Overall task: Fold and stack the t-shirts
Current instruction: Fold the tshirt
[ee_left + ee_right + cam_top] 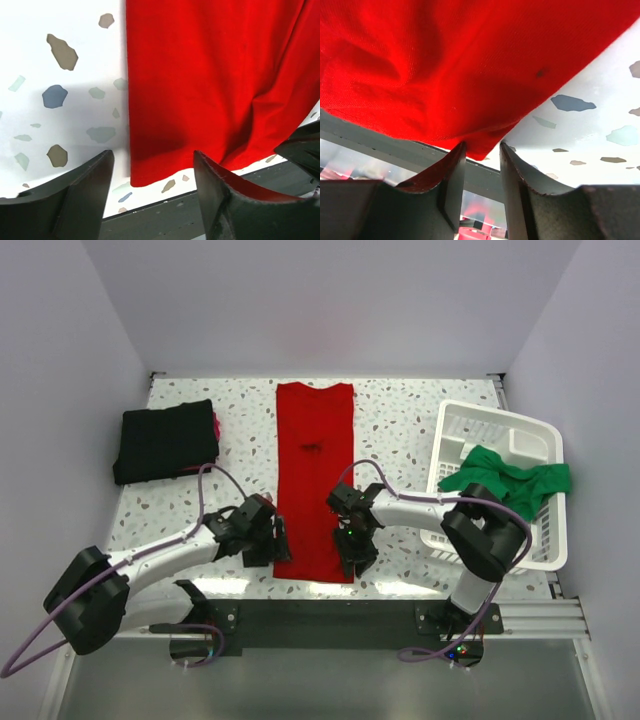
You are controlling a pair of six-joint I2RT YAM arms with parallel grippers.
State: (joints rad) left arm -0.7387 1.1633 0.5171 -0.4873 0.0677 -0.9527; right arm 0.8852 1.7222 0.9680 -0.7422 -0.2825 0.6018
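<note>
The red t-shirt (314, 480) lies folded into a long narrow strip down the middle of the table. My left gripper (272, 540) is open at its near left corner; in the left wrist view the red hem corner (150, 175) lies flat just ahead of the wide-apart fingers (90, 185). My right gripper (356, 546) is at the near right corner, its jaws drawn close on the bunched red corner (481, 147). The black t-shirt (165, 440) lies folded at the back left. The green t-shirt (505, 478) is crumpled over the basket.
The white slatted basket (520, 430) stands at the right edge of the table. A bit of pink shows behind the black shirt (217, 426). The table's near edge and dark rail (165, 212) run just below the red hem.
</note>
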